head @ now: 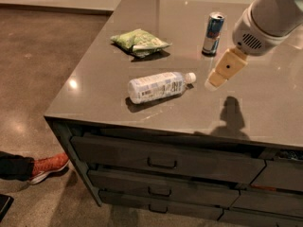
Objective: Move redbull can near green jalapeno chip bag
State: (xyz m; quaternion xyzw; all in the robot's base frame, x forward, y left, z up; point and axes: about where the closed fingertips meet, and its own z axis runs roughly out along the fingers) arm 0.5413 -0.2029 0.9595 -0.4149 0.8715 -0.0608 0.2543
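Note:
The redbull can (213, 33) stands upright at the back right of the grey counter (109, 96). The green jalapeno chip bag (139, 42) lies flat to its left, well apart from it. My gripper (214, 82) hangs from the white arm at the right, just in front of the can and a little to its right, above the counter. It holds nothing that I can see.
A clear plastic water bottle (158, 86) with a white cap lies on its side in the middle of the counter, just left of the gripper. Drawers (161, 162) run below the counter's front edge. A person's red shoe (46, 167) is on the floor at the lower left.

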